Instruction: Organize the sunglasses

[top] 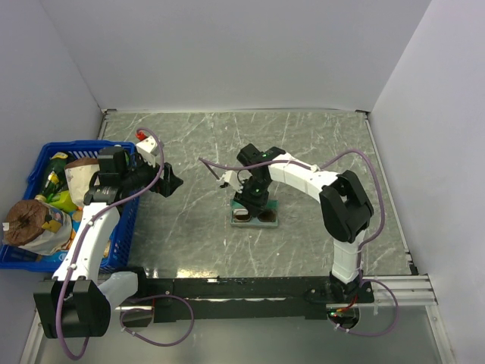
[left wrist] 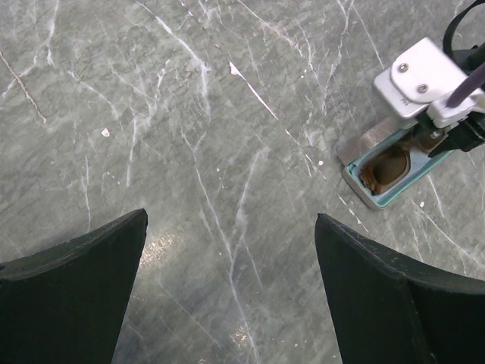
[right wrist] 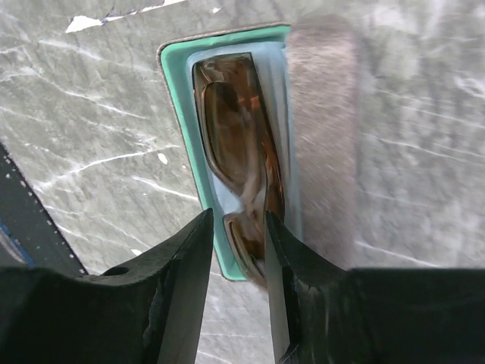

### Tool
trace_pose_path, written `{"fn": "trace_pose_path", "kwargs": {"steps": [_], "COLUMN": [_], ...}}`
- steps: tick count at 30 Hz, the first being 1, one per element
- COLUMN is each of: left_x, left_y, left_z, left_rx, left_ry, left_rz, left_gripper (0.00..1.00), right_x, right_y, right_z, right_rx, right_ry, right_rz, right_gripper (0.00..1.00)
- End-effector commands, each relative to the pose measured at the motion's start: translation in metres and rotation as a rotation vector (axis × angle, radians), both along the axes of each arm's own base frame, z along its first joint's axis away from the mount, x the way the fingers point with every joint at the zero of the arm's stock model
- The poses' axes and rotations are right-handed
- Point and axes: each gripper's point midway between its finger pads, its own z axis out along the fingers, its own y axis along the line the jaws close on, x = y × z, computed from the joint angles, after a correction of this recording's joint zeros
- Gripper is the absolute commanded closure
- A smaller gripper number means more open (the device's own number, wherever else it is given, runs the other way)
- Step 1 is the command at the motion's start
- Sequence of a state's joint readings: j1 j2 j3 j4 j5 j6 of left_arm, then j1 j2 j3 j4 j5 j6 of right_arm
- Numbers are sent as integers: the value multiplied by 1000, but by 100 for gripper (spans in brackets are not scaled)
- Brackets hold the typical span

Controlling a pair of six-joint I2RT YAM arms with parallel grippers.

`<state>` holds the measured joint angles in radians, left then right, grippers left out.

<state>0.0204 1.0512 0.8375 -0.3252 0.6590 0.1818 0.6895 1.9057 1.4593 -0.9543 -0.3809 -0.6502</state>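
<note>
The sunglasses (right wrist: 239,144) lie inside the teal-lined case (right wrist: 178,114) on the counter (left wrist: 189,114), directly beneath the right tool (right wrist: 236,220). Its jaws are parted loosely astride the middle, across the glasses' long axis. The left tool (left wrist: 231,220), spread wide and empty, hovers well apart.

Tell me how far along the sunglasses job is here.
Done: the sunglasses lie inside the open case. In hand: the right gripper hangs over them, jaws a little apart. Left to do: the grey lid lies open alongside, not yet closed. The left gripper hovers open over the table, away from it.
</note>
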Motion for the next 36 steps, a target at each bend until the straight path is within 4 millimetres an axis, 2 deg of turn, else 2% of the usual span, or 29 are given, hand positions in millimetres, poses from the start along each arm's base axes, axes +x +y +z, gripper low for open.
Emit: {"fn": "trace_pose_path", "kwargs": {"steps": [1, 7, 15, 22, 27, 30, 33, 36], "left_x": [0, 0, 0, 0, 0, 0, 1, 4], "left_y": [-3, -3, -3, -3, -3, -3, -1, -2], "left_z": [4, 3, 4, 4, 4, 6, 8, 19], "left_rx": [-10, -8, -7, -8, -7, -5, 0, 1], "left_ry": [-27, -26, -30, -29, -30, -37, -51, -91], "left_rz": [-29, -29, -29, -31, -28, -31, -21, -27], "left_gripper": [4, 4, 4, 4, 4, 4, 4, 4], "right_x": [6, 10, 13, 9, -5, -14, -14, -17], "right_y": [1, -3, -8, -7, -5, 1, 4, 5], "right_z": [20, 21, 7, 0, -3, 5, 21, 33], "right_rx": [18, -14, -60, -79, -79, -35, 4, 37], "right_ry": [-94, -175, -214, -215, -162, -128, -152, -170], "right_rz": [-5, 10, 31, 58, 88, 104, 112, 125], "right_gripper": [58, 56, 50, 47, 48, 48, 48, 48]}}
